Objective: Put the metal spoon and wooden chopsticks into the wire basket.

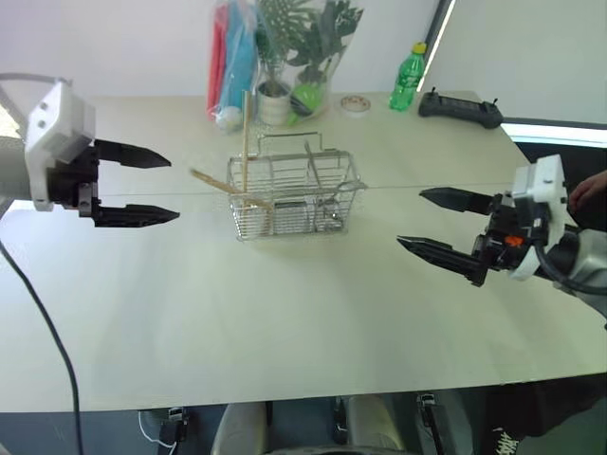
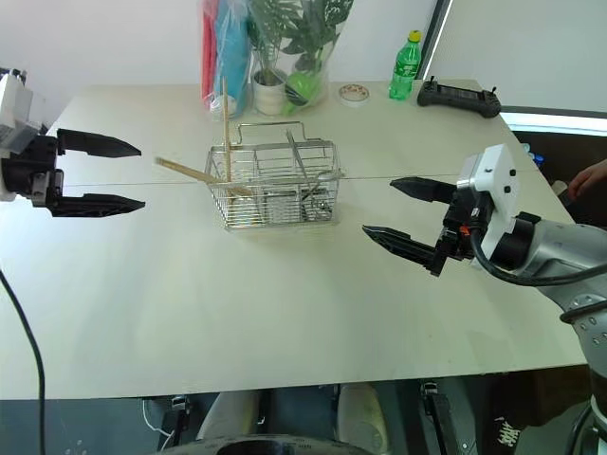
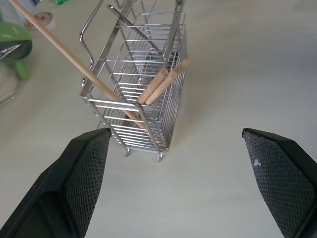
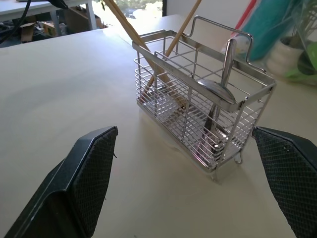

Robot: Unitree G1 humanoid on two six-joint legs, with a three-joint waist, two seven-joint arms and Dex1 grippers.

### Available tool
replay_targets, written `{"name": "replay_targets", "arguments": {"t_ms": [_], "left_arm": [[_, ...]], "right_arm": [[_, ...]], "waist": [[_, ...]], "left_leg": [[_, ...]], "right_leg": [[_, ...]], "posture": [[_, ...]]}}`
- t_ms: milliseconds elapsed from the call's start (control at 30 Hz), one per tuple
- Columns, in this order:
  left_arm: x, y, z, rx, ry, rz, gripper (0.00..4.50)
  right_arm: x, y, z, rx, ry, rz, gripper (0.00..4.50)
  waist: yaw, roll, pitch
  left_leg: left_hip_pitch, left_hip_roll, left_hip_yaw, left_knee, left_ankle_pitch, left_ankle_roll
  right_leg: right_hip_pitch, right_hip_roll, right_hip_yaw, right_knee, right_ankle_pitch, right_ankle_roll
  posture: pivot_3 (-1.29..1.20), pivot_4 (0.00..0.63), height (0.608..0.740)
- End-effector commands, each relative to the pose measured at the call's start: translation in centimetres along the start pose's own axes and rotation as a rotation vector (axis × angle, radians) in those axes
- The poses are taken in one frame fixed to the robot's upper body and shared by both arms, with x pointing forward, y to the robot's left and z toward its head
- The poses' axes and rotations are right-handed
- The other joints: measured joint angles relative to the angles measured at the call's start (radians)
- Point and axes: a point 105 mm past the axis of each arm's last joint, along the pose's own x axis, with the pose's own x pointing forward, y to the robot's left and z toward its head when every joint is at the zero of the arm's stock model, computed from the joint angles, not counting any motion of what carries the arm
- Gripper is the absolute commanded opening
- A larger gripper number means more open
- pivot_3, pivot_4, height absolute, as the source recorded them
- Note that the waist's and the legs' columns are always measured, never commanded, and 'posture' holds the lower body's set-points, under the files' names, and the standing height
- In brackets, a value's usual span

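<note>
The wire basket (image 1: 285, 204) stands in the middle of the pale table (image 1: 285, 322). Wooden chopsticks (image 1: 245, 133) sit in its left compartment, one upright and the others leaning out to the left; their butt ends (image 3: 159, 85) poke over the rim. The metal spoon (image 4: 214, 89) rests in the right compartment, its bowl up at the rim. My left gripper (image 1: 174, 190) hovers open to the left of the basket, holding nothing. My right gripper (image 1: 410, 218) hovers open to the basket's right, also holding nothing. Both point toward the basket and stay apart from it.
At the table's back stand a potted plant (image 1: 275, 100), red and blue rolls in plastic (image 1: 232, 57), a green bottle (image 1: 407, 81), a tape roll (image 1: 356, 104) and a black controller (image 1: 460, 107). A person's hand (image 1: 590, 194) shows at the right edge.
</note>
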Motion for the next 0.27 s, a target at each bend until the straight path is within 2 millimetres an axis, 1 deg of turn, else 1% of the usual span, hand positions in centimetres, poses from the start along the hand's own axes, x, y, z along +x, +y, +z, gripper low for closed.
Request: {"name": "replay_targets", "arguments": {"t_ms": [33,267], "left_arm": [[-0.56,0.2,1.49,0.072,-0.033,0.042,4.47],[-0.74,0.66,1.82,0.087,-0.053,0.061,4.47]], "right_arm": [[-0.2,-0.05,1.27,-0.053,-0.023,-0.007,4.5],[-0.34,-0.2,1.42,-0.063,-0.019,-0.013,4.5]], "waist": [[0.0,0.001,0.0],[0.0,0.001,0.0]], "left_leg": [[0.0,0.0,0.0,0.0,0.0,0.0],[0.0,0.0,0.0,0.001,0.0,0.001]], "right_leg": [[0.0,0.0,0.0,0.0,0.0,0.0],[0.0,0.001,0.0,0.0,0.0,0.0]], "posture": [[0.0,0.15,0.703],[0.0,0.15,0.703]]}}
